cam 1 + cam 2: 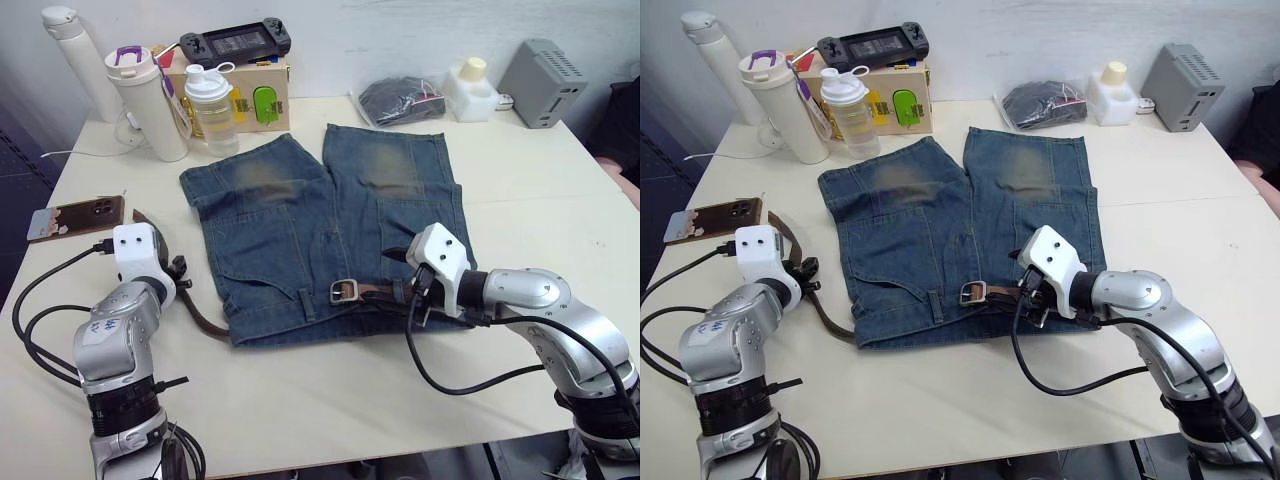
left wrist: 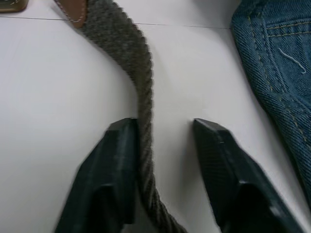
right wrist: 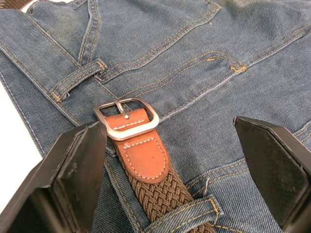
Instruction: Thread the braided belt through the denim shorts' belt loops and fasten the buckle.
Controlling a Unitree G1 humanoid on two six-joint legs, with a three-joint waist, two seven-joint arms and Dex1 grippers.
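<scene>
White table: far left, bottles, a yellow box w/ game console on top; far right, grey box; phone at left edge.

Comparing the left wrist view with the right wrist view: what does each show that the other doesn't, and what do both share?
Left wrist view: the tan leather tip on the white table, and the left gripper open, the strap lying against one of its fingers.
Right wrist view: the buckle lying unfastened on the waistband, a belt loop beyond it, the strap passing under a nearer loop, and the right gripper open.
Both: the braided belt and the denim shorts.
</scene>
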